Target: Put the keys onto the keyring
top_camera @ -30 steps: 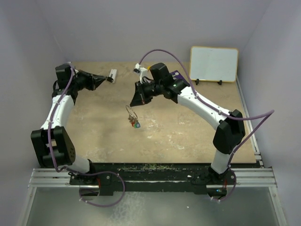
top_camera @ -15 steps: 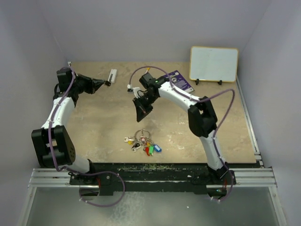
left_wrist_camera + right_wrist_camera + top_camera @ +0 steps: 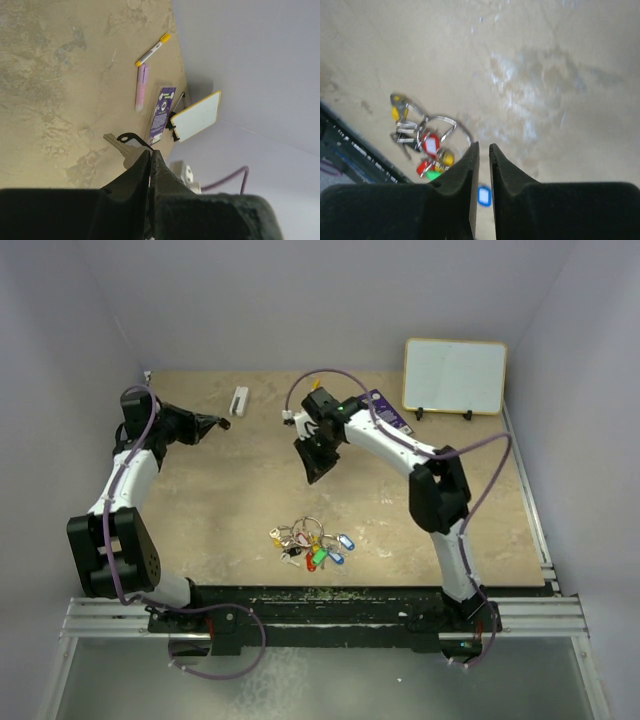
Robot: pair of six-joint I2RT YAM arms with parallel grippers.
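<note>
Keys (image 3: 312,548) and keyring (image 3: 309,527) have dropped beneath the right gripper (image 3: 318,470), now slightly parted; left gripper (image 3: 150,152) stays clamped on 1 loose key (image 3: 120,145).

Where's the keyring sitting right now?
Top view: the keyring lies on the table near its front edge, about centre, with the keys bunched around it and the right claw farther back.

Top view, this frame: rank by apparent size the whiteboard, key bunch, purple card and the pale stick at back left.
1. whiteboard
2. key bunch
3. purple card and pale stick: not ranked, since the right arm covers part of the card.
</note>
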